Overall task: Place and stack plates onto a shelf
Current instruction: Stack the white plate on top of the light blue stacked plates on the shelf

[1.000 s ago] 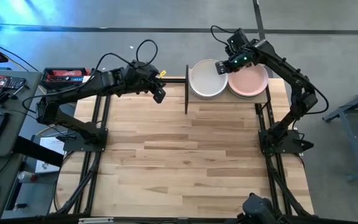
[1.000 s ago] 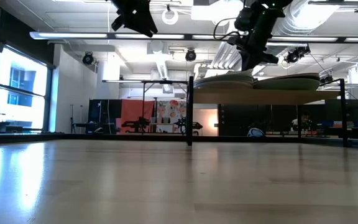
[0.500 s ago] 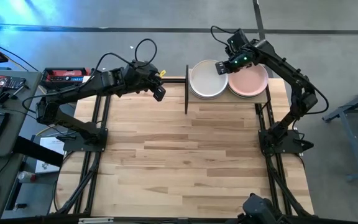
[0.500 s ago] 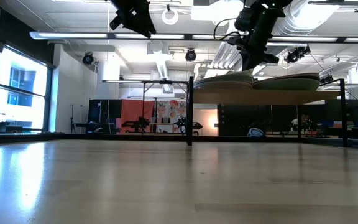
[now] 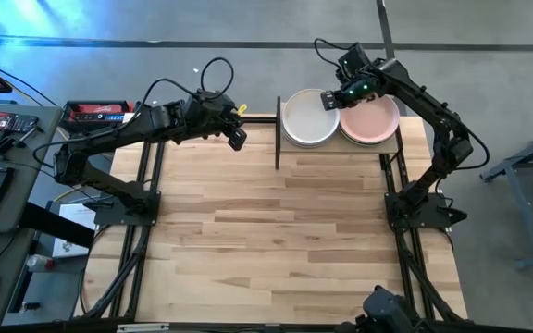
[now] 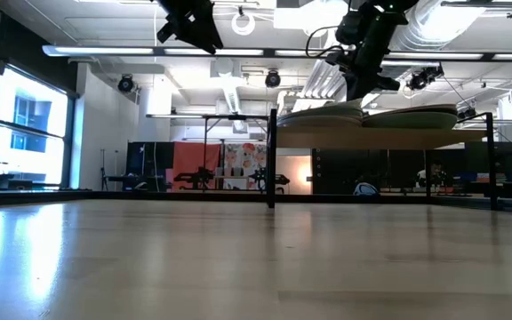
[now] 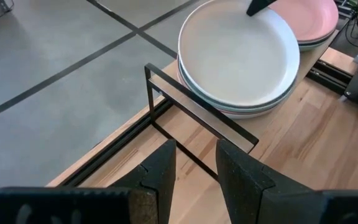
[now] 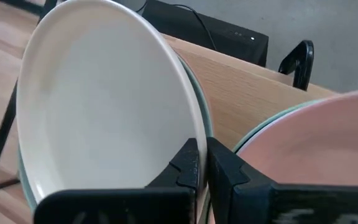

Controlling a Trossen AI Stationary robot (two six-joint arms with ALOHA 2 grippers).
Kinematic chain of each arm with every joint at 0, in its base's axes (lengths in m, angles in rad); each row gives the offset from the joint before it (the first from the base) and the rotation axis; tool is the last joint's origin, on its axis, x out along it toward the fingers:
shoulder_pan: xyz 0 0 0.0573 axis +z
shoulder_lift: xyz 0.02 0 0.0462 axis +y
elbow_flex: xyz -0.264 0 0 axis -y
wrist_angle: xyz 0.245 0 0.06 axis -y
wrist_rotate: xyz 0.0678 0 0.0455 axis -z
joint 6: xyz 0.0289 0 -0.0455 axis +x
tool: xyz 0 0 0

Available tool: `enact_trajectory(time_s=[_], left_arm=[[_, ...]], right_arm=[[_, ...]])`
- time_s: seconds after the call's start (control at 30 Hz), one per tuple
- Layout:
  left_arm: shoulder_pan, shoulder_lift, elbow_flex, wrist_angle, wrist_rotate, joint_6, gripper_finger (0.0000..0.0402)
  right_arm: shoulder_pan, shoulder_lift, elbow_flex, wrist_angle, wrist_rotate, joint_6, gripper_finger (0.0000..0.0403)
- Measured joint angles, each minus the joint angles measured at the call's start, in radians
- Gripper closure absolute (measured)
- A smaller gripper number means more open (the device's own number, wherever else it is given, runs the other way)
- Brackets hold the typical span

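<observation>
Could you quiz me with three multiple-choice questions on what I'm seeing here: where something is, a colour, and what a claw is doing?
1. Where do the plates sit?
A. on the shelf
B. on the floor
C. on the tabletop's near edge

2. What colour tops the stack nearer the left gripper?
A. black
B. cream-white
C. pink

3. How are the right gripper's fingers?
A. wide open
B. shut
C. missing

Answers: 1 A, both stacks rest on the small raised board. 2 B, the pink plate tops the other stack. 3 B, its fingers meet over the cream-white plate's rim.
</observation>
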Motion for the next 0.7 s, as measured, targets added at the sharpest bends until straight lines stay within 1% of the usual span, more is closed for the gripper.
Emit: enact_trajectory(time_s=[0.13,0.6,0.7], left_arm=[[0.000,0.000,0.000,0.000,0.000,0.000,0.0300],[0.000,0.000,0.000,0.000,0.000,0.000,0.0300],[0.000,0.000,0.000,0.000,0.000,0.000,0.0300]], right_arm=[[-0.010,0.000,0.000,-0.001,-0.022,-0.021,0.0402],[-0.006,0.000,0.000,-0.001,-0.039,-0.012,0.0401],[-0.006,0.000,0.000,-0.001,-0.046,0.002,0.0385]])
